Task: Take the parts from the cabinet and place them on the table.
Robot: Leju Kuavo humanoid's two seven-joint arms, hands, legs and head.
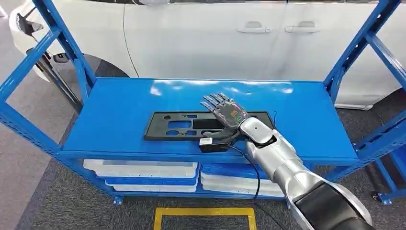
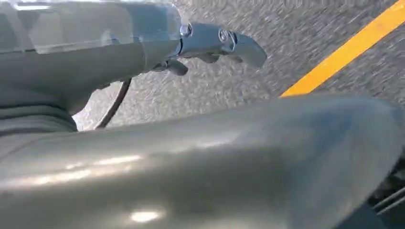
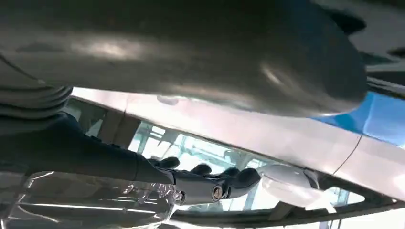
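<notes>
The black part (image 1: 191, 125) lies flat on the blue shelf (image 1: 119, 110) under the right hand (image 1: 225, 117) (fingers outstretched, grip uncertain).

Legible text, labels, brands, numbers, signs: you find none in any view. On the back of the right robot hand (image 1: 225, 112) you see a small multicoloured patch, but it is too small and blurred to read. A small white tag on the dark block (image 1: 213, 144) at that wrist carries no characters you can make out.
</notes>
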